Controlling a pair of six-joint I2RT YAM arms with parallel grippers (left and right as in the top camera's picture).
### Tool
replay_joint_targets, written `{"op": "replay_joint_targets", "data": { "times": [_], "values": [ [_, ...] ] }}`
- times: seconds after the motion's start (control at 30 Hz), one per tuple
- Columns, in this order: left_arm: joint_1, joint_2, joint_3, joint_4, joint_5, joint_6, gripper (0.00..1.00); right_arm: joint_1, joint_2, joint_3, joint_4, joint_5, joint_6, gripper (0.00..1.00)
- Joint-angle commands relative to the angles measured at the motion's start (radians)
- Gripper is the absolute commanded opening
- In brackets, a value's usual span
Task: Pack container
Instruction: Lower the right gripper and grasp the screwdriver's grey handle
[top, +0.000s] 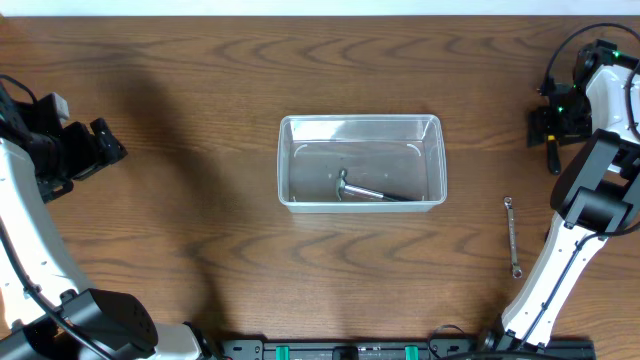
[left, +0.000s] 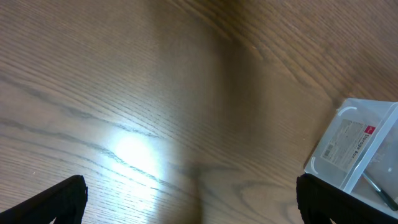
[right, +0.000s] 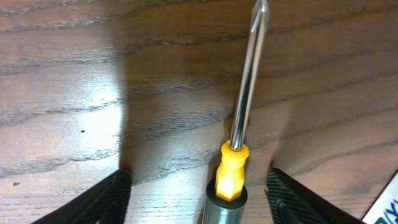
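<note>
The clear container (top: 360, 124) stands mid-table; a metal tool with a dark handle (top: 372, 193) lies in it. Its corner also shows in the left wrist view (left: 351, 140). My left gripper (top: 108, 146) is open and empty over bare wood at the far left, well away from the container; its fingers (left: 191, 190) are spread wide. My right gripper (top: 548, 128) is open at the far right. In the right wrist view a screwdriver (right: 239, 124) with a yellow collar, black handle and metal shaft lies on the table between the spread fingers (right: 199, 180), touching neither. It also shows in the overhead view (top: 553, 158).
A slim metal wrench (top: 512, 236) lies on the wood to the right of the container, in front of the right gripper. A white printed edge (right: 390, 202) shows at the lower right corner of the right wrist view. The table's front edge carries a dark rail (top: 350, 350).
</note>
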Motion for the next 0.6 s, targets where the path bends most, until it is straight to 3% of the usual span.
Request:
{"op": "replay_joint_targets", "data": {
  "times": [0.0, 0.57],
  "values": [
    [0.004, 0.001, 0.0, -0.003, 0.01, 0.014, 0.98, -0.006, 0.018, 0.002, 0.004, 0.028, 0.027, 0.68],
    [0.004, 0.001, 0.0, -0.003, 0.01, 0.014, 0.98, -0.018, 0.018, 0.002, -0.029, 0.05, 0.03, 0.5]
  ]
}}
